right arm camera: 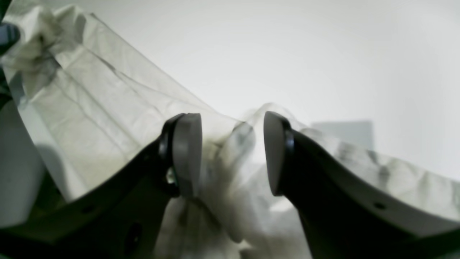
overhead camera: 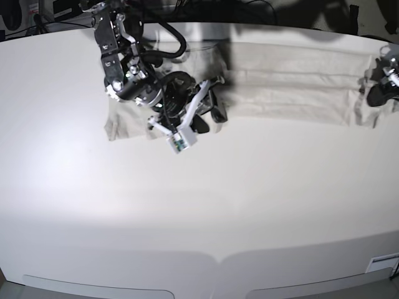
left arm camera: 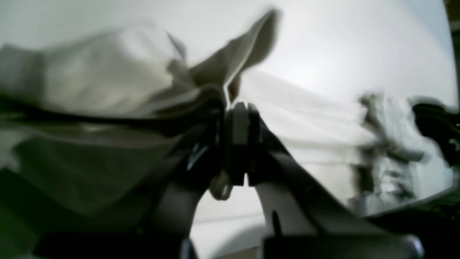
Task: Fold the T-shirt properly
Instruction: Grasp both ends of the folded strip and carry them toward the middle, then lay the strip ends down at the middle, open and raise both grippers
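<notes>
Both grippers are working at opposite ends of the T-shirt (overhead camera: 293,78), which is lying stretched in a long band along the far edge of the tabletop (overhead camera: 199,205). At the far right corner the left gripper (left arm camera: 237,108) is pinching a bunch of the pale fabric, its jaws pressed almost together with cloth spilling out above and to one side; in the left wrist view that cloth is blurred, so I cannot tell which part of the garment it is. Toward the far left of the tabletop the right gripper (right arm camera: 233,154) is standing with its jaws about half open, and crumpled fabric is sitting in the gap between the grey pads (right arm camera: 187,151) without being clamped; whether either pad is touching it I cannot tell. Seen from the base view, the right arm (overhead camera: 118,56) is reaching in from the far left edge and casting a dark shadow over the cloth just beside it. Between the two grippers the shirt is looking fairly taut, with long creases running lengthwise.
</notes>
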Controlling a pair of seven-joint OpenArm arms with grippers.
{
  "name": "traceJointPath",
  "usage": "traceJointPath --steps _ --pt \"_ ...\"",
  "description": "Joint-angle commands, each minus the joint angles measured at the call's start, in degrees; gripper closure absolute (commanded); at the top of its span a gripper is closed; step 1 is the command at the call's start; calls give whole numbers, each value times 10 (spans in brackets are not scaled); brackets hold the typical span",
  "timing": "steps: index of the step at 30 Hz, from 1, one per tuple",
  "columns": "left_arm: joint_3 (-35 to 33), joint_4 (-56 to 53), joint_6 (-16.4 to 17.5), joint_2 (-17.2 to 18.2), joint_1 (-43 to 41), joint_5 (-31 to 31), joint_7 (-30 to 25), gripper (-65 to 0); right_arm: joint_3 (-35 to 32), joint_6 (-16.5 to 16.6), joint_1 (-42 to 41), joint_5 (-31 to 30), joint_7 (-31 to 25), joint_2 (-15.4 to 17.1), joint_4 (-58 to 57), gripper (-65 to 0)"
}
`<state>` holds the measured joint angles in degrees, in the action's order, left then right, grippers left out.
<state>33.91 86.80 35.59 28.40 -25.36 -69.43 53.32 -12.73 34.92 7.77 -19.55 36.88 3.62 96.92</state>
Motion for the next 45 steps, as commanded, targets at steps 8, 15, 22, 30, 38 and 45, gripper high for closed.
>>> traceJointPath --steps 8,15,22,30,38,45 --pt "4 179 6 -158 -32 11 -32 0 0 -7 -11 -10 -12 -3 11 -282" --pt "-68 195 6 -222 -29 84 -67 0 0 -7 -13 -10 -8 -3 11 -282" --pt "-202 195 -44 -222 -29 217 -143 0 0 -7 -13 -12 -8 0 11 -282" --pt "-302 194 -93 -222 -24 311 -226 0 3 -7 -19 -16 5 2 11 -282" --pt "-343 194 -116 -222 28 324 -206 0 60 -7 -30 -18 21 4 11 -282" --pt "-344 196 -31 -222 62 219 -102 -308 124 -7 -30 -67 22 45 11 -282"
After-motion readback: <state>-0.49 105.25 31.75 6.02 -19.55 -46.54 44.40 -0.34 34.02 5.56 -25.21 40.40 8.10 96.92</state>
